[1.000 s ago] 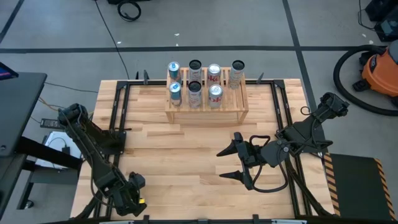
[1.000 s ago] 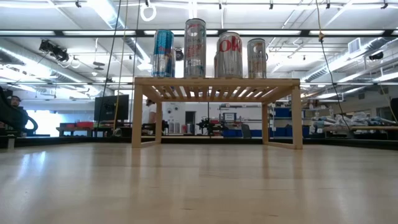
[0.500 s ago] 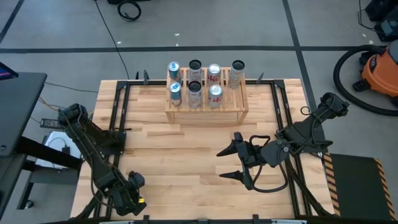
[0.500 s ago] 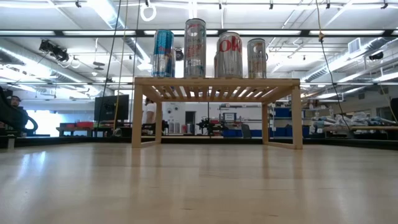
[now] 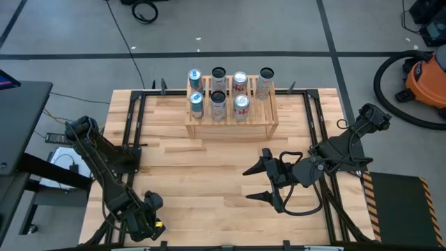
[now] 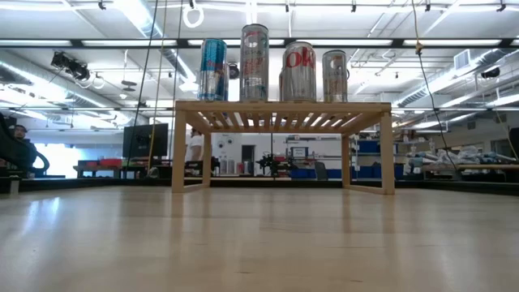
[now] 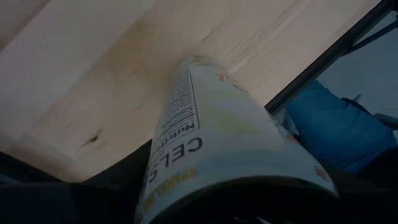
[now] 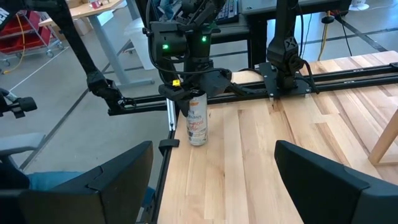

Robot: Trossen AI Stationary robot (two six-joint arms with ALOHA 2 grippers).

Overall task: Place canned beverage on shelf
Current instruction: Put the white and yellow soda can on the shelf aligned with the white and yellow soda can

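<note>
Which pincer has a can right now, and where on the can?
The left pincer sits around the top of a white can standing upright at the table's near-left corner; whether it grips cannot be told. The right pincer is open, empty.

The high view looks straight down on the whole desk (image 5: 223, 174). The low view looks level along it at the shelf (image 6: 282, 113), which both views share. Each wrist view looks forward past its own jaws.
</note>
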